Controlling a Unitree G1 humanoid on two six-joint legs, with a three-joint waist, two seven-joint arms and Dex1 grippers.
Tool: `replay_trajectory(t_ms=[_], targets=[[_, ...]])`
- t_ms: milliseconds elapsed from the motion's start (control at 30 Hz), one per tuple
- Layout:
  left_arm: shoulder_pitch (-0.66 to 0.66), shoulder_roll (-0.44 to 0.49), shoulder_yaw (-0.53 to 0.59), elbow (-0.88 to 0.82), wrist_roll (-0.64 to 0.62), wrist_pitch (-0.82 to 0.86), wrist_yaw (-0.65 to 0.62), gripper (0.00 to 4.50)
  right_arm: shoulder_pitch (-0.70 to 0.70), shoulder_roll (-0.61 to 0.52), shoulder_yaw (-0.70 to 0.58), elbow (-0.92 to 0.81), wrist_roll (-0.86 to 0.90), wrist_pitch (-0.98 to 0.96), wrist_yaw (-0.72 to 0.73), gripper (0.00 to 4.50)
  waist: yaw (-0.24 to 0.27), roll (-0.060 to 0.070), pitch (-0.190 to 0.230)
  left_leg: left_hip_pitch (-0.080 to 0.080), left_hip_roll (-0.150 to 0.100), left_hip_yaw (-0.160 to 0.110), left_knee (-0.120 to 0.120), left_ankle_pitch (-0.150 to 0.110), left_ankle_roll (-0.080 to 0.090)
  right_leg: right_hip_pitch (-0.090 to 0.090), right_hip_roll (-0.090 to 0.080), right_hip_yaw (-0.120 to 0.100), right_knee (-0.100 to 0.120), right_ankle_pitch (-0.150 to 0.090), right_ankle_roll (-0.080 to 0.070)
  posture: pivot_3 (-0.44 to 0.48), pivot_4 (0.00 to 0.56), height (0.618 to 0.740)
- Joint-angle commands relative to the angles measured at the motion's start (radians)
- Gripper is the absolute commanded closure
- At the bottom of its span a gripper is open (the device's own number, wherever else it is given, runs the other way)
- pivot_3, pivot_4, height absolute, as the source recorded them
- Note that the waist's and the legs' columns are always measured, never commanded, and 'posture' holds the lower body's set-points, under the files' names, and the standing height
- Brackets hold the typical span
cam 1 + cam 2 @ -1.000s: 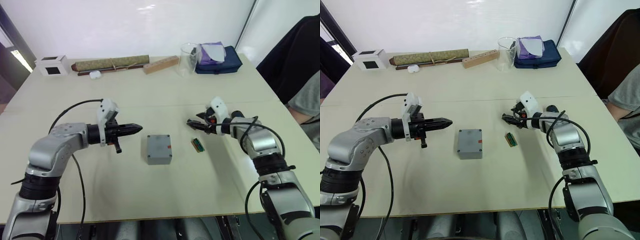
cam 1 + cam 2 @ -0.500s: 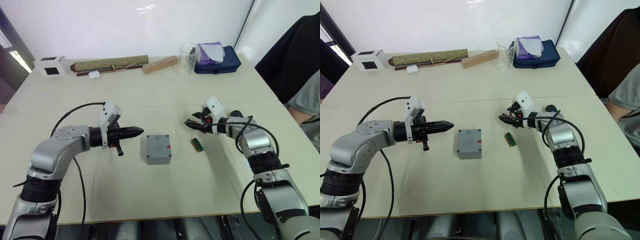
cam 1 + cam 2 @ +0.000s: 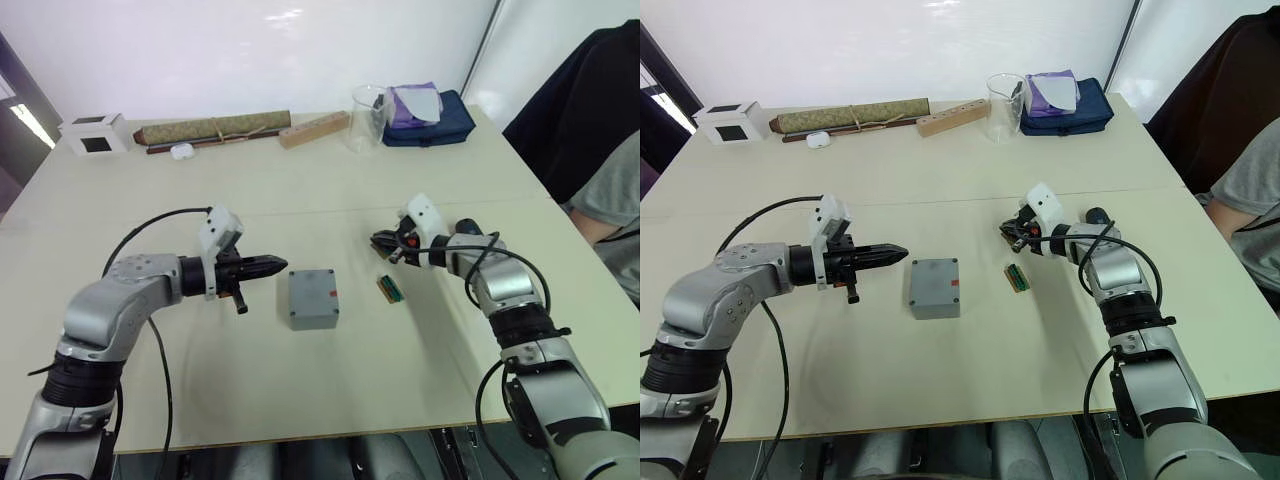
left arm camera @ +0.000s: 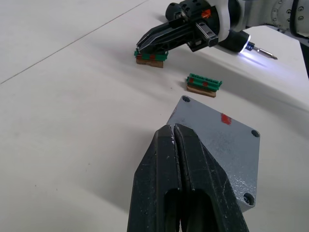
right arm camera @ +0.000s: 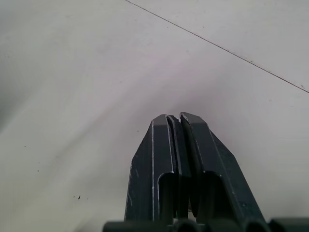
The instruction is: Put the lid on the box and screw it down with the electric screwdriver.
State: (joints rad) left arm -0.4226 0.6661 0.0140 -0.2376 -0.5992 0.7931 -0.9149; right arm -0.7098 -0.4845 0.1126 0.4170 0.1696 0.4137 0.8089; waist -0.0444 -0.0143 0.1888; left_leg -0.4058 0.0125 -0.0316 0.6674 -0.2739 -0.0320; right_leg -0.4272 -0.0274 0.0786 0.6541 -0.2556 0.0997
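The grey box stands mid-table with the lid on top of it, red mark up and screw holes at the corners. My left gripper is shut and empty, pointing at the box from just to its left. My right gripper is off to the right of the box and a little farther back. It hovers low over the table with its fingers together. In the left wrist view a small green-and-brown strip lies right under its tip. The electric screwdriver shows beside the right wrist, its lit bit pointing away from the box.
A second green strip lies right of the box. Along the far edge are a white cube, a rolled scroll, a wooden block, a clear cup and a blue bag. A person sits at the right.
My right gripper's fingers have closed from open to together, and it has edged slightly left. The left gripper has crept a little closer to the box. The camera has shifted slightly.
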Motion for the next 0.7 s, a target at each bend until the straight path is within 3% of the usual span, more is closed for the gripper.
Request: replay_trajectory(t_ms=[33, 700], targets=[[-0.002, 0.003, 0.007, -0.014, 0.002, -0.030, -0.006, 4.50, -0.017, 0.007, -0.022, -0.021, 0.002, -0.013, -0.002, 4.23, 0.000, 0.000, 0.000, 0.000, 0.000, 0.000, 0.000, 0.000, 0.000, 0.000, 0.000, 0.000, 0.000, 0.000, 0.000, 0.000, 0.150, 0.740], [0.000, -0.015, 0.028, -0.015, -0.023, -0.025, 0.008, 4.50, -0.040, 0.003, -0.063, -0.075, 0.034, 0.005, 0.003, 4.38, 0.000, 0.000, 0.000, 0.000, 0.000, 0.000, 0.000, 0.000, 0.000, 0.000, 0.000, 0.000, 0.000, 0.000, 0.000, 0.000, 0.150, 0.740]])
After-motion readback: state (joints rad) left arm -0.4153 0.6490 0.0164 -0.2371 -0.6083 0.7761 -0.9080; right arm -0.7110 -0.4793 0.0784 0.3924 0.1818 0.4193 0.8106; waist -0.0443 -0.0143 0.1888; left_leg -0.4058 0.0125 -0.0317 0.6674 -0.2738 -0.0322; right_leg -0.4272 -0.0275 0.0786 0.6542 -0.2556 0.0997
